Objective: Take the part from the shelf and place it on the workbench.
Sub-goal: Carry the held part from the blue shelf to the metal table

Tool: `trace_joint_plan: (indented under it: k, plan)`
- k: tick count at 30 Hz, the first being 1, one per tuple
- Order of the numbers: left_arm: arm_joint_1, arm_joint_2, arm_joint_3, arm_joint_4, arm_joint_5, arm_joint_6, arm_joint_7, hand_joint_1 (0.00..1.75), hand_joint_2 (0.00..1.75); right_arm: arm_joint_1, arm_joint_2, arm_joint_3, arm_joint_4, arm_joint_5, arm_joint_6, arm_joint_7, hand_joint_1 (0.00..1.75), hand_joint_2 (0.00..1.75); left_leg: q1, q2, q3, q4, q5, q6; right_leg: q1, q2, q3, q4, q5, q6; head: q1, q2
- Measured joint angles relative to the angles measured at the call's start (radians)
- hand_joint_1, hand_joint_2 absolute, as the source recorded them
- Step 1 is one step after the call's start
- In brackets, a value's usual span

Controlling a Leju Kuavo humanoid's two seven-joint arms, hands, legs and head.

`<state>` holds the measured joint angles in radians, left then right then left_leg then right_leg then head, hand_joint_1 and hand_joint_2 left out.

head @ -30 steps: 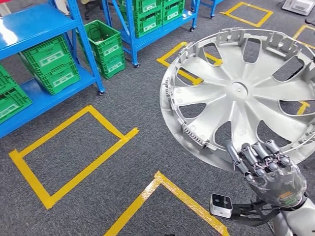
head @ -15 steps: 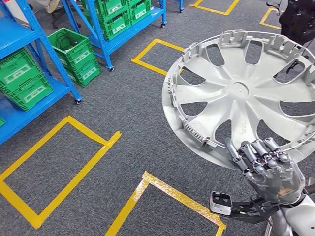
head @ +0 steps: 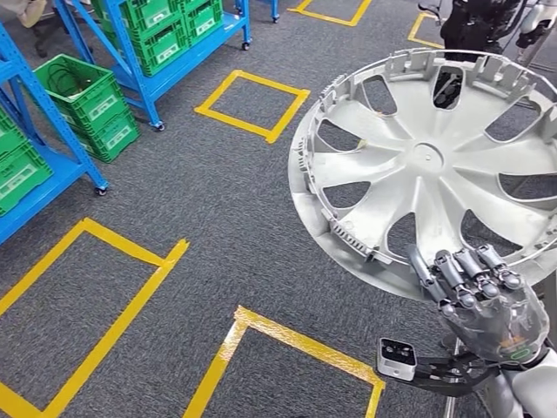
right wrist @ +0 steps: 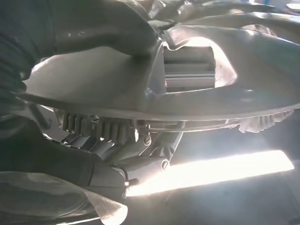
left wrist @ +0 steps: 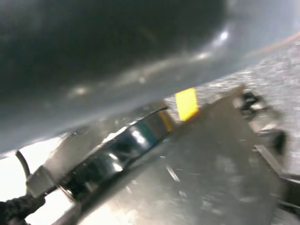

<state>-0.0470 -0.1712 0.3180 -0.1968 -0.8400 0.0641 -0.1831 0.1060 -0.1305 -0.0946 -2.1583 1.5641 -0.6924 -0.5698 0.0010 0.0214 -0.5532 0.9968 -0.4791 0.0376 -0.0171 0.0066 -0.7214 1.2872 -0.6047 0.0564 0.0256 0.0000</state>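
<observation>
A large silver wheel cover [head: 426, 165] is held up in the air over the grey carpeted floor [head: 217, 200], tilted so that its inner face is turned toward the head camera. It is a round plastic part with broad spokes fanning out from a small round hub, long openings between the spokes, and a rim lined with small clips and ribbed tabs. The cover is gripped at its lower rim by the right hand [head: 486, 300], whose silver-grey fingers [head: 459, 274] are curled over the edge onto the inner face. In the right wrist view the rim [right wrist: 176, 101] is seen edge-on, clamped between the thick thumb [right wrist: 99, 28] on one side and the fingers on the other.

The state of the left hand cannot be told: the left wrist view is blurred.

On the floor, squares are marked out in yellow tape [head: 252, 104]. Blue shelving units [head: 141, 83] stand at the far left edge of the floor, with green crates [head: 92, 104] stacked on their lower shelves.
</observation>
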Motion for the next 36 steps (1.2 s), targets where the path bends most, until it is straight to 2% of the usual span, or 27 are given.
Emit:
trace_joint_plan:
  k: [1,2,4,5,6,8,9,10,11,13,14,15,16,17,19,20,22,24,26,28,29,30,31,32,34,35,36]
  plan:
    - [0.001,0.002,-0.003,0.000,-0.012,0.009,0.020,0.00,0.00,0.000,0.000,-0.001,0.000,0.000,0.000,-0.001,1.75,1.75,0.000,0.010,0.001,0.000,-0.001,-0.001,-0.001,-0.003,0.004,-0.010,0.018,0.002,0.000,0.000]
    - [0.002,0.003,-0.009,0.000,-0.024,0.017,0.040,0.00,0.00,0.000,0.000,-0.001,0.000,0.000,0.000,-0.003,1.75,1.75,0.000,0.018,0.003,0.001,-0.003,-0.003,-0.002,-0.009,0.029,-0.060,0.051,0.002,0.000,0.000]
    - [0.003,0.007,-0.021,0.000,-0.043,0.024,0.068,0.00,0.00,-0.001,0.000,-0.001,0.001,0.000,0.000,-0.006,1.75,1.75,-0.003,0.031,0.008,0.003,-0.009,-0.010,-0.001,-0.046,0.103,-0.202,0.108,0.000,0.001,0.000]
    - [0.004,0.009,-0.026,0.000,-0.047,0.022,0.077,0.00,0.00,-0.003,0.000,-0.001,0.002,0.000,0.000,-0.008,1.75,1.75,-0.006,0.037,0.009,0.005,-0.012,-0.015,0.002,-0.062,0.130,-0.251,0.122,-0.005,0.002,0.000]
    - [0.005,0.011,-0.029,0.000,-0.050,0.019,0.081,0.00,0.00,-0.004,0.000,-0.002,0.002,0.000,0.000,-0.009,1.75,1.75,-0.010,0.043,0.009,0.008,-0.013,-0.019,0.005,-0.071,0.142,-0.274,0.123,-0.010,0.000,0.000]
    - [0.007,0.014,-0.035,0.000,-0.051,0.014,0.083,0.00,0.00,-0.005,0.000,-0.002,0.003,0.000,0.000,-0.011,1.75,1.75,-0.012,0.058,0.010,0.009,-0.015,-0.026,0.008,-0.058,0.141,-0.275,0.123,-0.025,-0.003,0.000]
    - [0.008,0.015,-0.038,0.000,-0.051,0.012,0.083,0.00,0.00,-0.004,0.000,-0.002,0.004,0.000,0.000,-0.011,1.75,1.75,-0.010,0.056,0.010,0.013,-0.021,-0.031,0.007,-0.050,0.140,-0.276,0.125,-0.032,-0.005,0.000]
    - [0.008,0.016,-0.042,0.000,-0.051,0.010,0.083,0.00,0.00,-0.004,0.000,-0.002,0.004,0.000,0.000,-0.012,1.75,1.75,-0.008,0.044,0.005,0.029,-0.037,-0.036,0.006,-0.041,0.139,-0.277,0.127,-0.039,-0.006,0.000]
    - [0.008,0.017,-0.044,0.000,-0.051,0.008,0.084,0.00,0.00,-0.005,0.000,-0.002,0.004,0.000,0.000,-0.012,1.75,1.75,-0.006,0.026,-0.009,0.065,-0.063,-0.040,0.005,-0.033,0.139,-0.278,0.129,-0.045,-0.008,0.000]
    - [0.009,0.018,-0.047,0.000,-0.051,0.003,0.087,0.00,0.00,-0.007,0.000,-0.002,0.006,0.000,0.000,-0.012,1.75,1.75,-0.003,-0.006,-0.065,0.194,-0.131,-0.043,0.005,-0.016,0.138,-0.279,0.130,-0.053,-0.010,0.000]
    - [0.011,0.018,-0.047,0.000,-0.051,0.001,0.089,0.00,0.00,-0.007,0.000,-0.002,0.007,0.000,0.000,-0.012,1.75,1.75,-0.003,-0.010,-0.094,0.260,-0.155,-0.043,0.007,-0.006,0.138,-0.279,0.130,-0.055,-0.010,0.000]
    - [0.012,0.019,-0.047,0.000,-0.051,0.000,0.091,0.00,0.00,-0.007,0.000,-0.002,0.009,0.001,0.000,-0.012,1.75,1.75,-0.003,-0.012,-0.113,0.299,-0.162,-0.041,0.008,0.005,0.138,-0.278,0.131,-0.056,-0.010,0.000]
    - [0.013,0.020,-0.047,0.000,-0.051,-0.002,0.092,0.00,0.00,-0.007,0.000,-0.002,0.011,0.001,0.000,-0.012,1.75,1.75,-0.004,-0.013,-0.114,0.299,-0.147,-0.038,0.009,0.018,0.138,-0.278,0.131,-0.056,-0.010,0.000]
    - [0.013,0.021,-0.047,0.000,-0.051,-0.003,0.093,0.00,0.00,-0.007,0.000,-0.002,0.012,0.001,0.000,-0.012,1.75,1.75,-0.004,-0.018,-0.096,0.258,-0.115,-0.033,0.010,0.030,0.139,-0.277,0.131,-0.056,-0.010,0.000]
    - [0.013,0.022,-0.048,0.000,-0.051,-0.005,0.093,0.00,0.00,-0.008,0.000,-0.002,0.015,0.001,0.000,-0.012,1.75,1.75,-0.005,-0.051,-0.034,0.120,-0.042,-0.021,0.011,0.052,0.140,-0.275,0.132,-0.055,-0.010,0.000]
    - [0.013,0.023,-0.048,0.000,-0.051,-0.005,0.093,0.00,0.00,-0.009,0.000,-0.001,0.016,0.001,0.000,-0.012,1.75,1.75,-0.004,-0.070,-0.009,0.065,-0.022,-0.016,0.010,0.062,0.138,-0.274,0.134,-0.052,-0.010,0.000]
    - [0.011,0.024,-0.048,0.000,-0.051,-0.005,0.093,0.00,0.00,-0.012,0.000,-0.001,0.018,0.001,0.000,-0.012,1.75,1.75,-0.005,-0.089,0.008,0.023,-0.018,-0.011,0.006,0.080,0.129,-0.274,0.139,-0.041,-0.012,0.000]
    - [0.011,0.025,-0.049,0.000,-0.051,-0.005,0.093,0.00,0.00,-0.013,0.001,-0.001,0.019,0.001,0.000,-0.012,1.75,1.75,-0.004,-0.071,0.010,0.010,-0.013,-0.009,0.002,0.093,0.120,-0.275,0.144,-0.030,-0.015,0.000]
    - [0.012,0.024,-0.049,0.000,-0.051,-0.005,0.093,0.00,0.00,-0.013,0.000,-0.001,0.020,0.000,0.000,-0.013,1.75,1.75,0.000,-0.049,0.014,-0.006,-0.004,-0.004,0.005,0.066,0.097,-0.237,0.117,-0.022,-0.010,0.000]
    - [0.012,0.023,-0.050,0.000,-0.051,-0.006,0.093,0.00,0.00,-0.016,0.001,0.001,0.022,0.000,0.000,-0.013,1.75,1.75,-0.001,-0.027,0.015,-0.012,0.000,0.000,0.006,0.019,0.042,-0.121,0.056,-0.014,-0.003,0.000]
    - [0.013,0.023,-0.050,0.000,-0.051,-0.006,0.093,0.00,0.00,-0.016,0.001,0.002,0.023,0.000,0.000,-0.013,1.75,1.75,-0.002,-0.015,0.014,-0.011,0.000,0.001,0.004,0.007,0.013,-0.056,0.030,-0.010,-0.002,0.000]
    - [0.014,0.023,-0.050,0.000,-0.051,-0.006,0.093,0.00,0.00,-0.016,0.001,0.003,0.025,0.000,0.000,-0.013,1.75,1.75,-0.003,-0.003,0.014,-0.011,0.000,0.001,0.003,0.001,-0.006,-0.012,0.018,-0.007,-0.002,0.000]
    - [0.015,0.023,-0.050,0.000,-0.051,-0.007,0.093,0.00,0.00,-0.016,0.001,0.003,0.027,0.000,0.000,-0.013,1.75,1.75,-0.004,0.008,0.014,-0.011,-0.001,0.000,0.002,-0.003,-0.007,-0.005,0.024,-0.005,-0.002,0.000]
    - [0.015,0.023,-0.050,0.000,-0.051,-0.007,0.093,0.00,0.00,-0.015,0.001,0.003,0.029,0.000,0.000,-0.013,1.75,1.75,-0.004,0.018,0.014,-0.011,-0.002,-0.001,0.001,-0.007,0.013,-0.039,0.048,-0.005,-0.002,0.000]
    - [0.013,0.023,-0.050,0.000,-0.050,-0.008,0.093,0.00,0.00,-0.016,0.001,0.003,0.031,0.000,0.000,-0.012,1.75,1.75,-0.005,0.034,0.017,-0.010,-0.005,-0.005,0.003,-0.036,0.093,-0.181,0.105,-0.005,-0.001,0.000]
    - [0.013,0.023,-0.050,0.000,-0.050,-0.008,0.092,0.00,0.00,-0.016,0.001,0.003,0.031,0.000,0.000,-0.012,1.75,1.75,-0.008,0.040,0.017,-0.008,-0.007,-0.010,0.005,-0.049,0.127,-0.241,0.121,-0.010,-0.002,0.000]
    - [0.012,0.023,-0.050,0.000,-0.050,-0.008,0.091,0.00,0.00,-0.016,0.001,0.003,0.032,0.000,0.000,-0.012,1.75,1.75,-0.011,0.046,0.017,-0.006,-0.008,-0.014,0.007,-0.058,0.148,-0.277,0.126,-0.015,-0.002,0.000]
